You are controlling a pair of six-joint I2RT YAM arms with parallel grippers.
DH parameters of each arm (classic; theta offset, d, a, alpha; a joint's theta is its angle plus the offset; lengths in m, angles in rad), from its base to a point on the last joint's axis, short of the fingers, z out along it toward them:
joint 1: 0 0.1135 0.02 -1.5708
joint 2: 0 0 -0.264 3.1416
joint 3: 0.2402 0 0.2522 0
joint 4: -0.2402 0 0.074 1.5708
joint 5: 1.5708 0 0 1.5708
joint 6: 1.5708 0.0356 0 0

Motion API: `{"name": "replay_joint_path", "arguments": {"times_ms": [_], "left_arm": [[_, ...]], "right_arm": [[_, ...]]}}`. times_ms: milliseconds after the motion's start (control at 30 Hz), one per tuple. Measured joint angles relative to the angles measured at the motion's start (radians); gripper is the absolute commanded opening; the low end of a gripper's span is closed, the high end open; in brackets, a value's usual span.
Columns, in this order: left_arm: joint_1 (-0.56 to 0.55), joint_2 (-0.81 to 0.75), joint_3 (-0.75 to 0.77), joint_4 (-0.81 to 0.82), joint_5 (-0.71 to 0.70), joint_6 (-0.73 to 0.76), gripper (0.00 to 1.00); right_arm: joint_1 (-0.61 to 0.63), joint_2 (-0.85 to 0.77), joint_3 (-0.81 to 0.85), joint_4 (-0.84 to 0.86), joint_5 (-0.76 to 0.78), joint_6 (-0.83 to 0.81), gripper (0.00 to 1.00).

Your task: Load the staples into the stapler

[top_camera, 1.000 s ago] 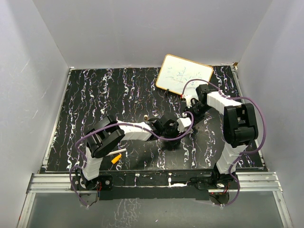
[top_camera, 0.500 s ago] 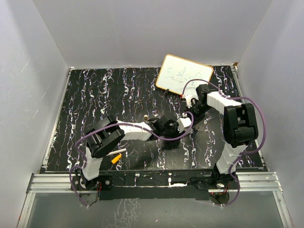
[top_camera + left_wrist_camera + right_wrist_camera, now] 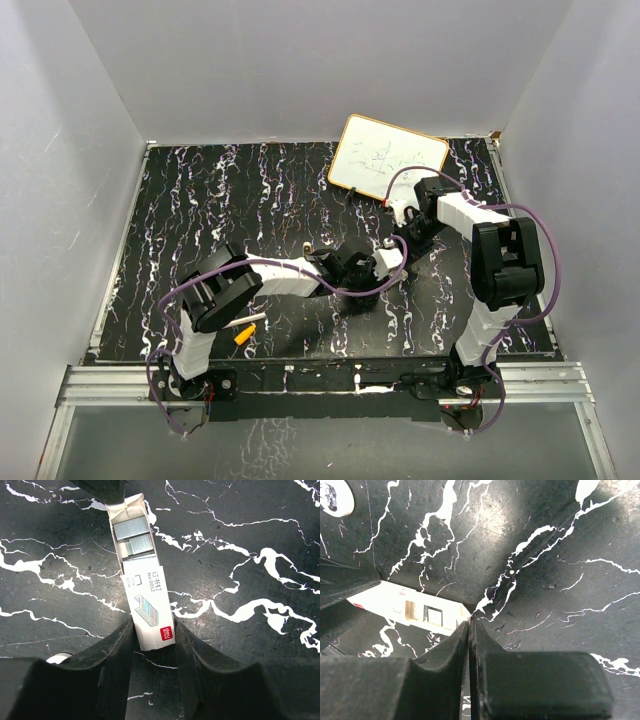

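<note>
The staples (image 3: 135, 537) lie as grey strips in the slid-out tray of a white staple box (image 3: 150, 605) flat on the black marbled table. My left gripper (image 3: 153, 627) is shut on the near end of this box, one finger pressed against each side. My right gripper (image 3: 470, 621) is shut, its tips at the end flap of the staple box (image 3: 415, 611); whether the flap is pinched I cannot tell. In the top view the left gripper (image 3: 383, 262) and right gripper (image 3: 397, 240) meet at mid-table. The stapler is out of view.
A small whiteboard (image 3: 385, 155) lies at the back right, just beyond the right arm. A white stick (image 3: 250, 319) and an orange piece (image 3: 243, 336) lie near the front edge beside the left arm's elbow. White walls enclose the table on three sides.
Both grippers have closed: the left one onto the staple box, the right one fully shut at the box's far end. The arms have barely moved.
</note>
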Motion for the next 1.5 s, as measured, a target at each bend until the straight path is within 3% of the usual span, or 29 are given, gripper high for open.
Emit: {"name": "replay_joint_path", "arguments": {"times_ms": [400, 600, 700, 1000, 1500], "left_arm": [[0.0, -0.018, -0.042, 0.042, 0.003, -0.006, 0.34], [0.0, -0.019, -0.048, 0.051, 0.002, -0.016, 0.36], [0.0, -0.019, -0.048, 0.051, 0.002, -0.018, 0.36], [0.0, -0.019, -0.048, 0.051, 0.001, -0.021, 0.36], [0.0, -0.019, -0.048, 0.051, 0.001, -0.021, 0.36]], "right_arm": [[-0.003, 0.0, 0.0, -0.001, 0.013, -0.004, 0.08], [-0.004, -0.047, -0.001, -0.005, -0.034, -0.023, 0.27], [-0.005, -0.117, -0.009, -0.001, -0.089, -0.024, 0.32], [-0.003, -0.172, -0.087, 0.022, -0.17, -0.014, 0.32], [0.002, -0.146, -0.137, 0.072, -0.149, 0.006, 0.32]]}}
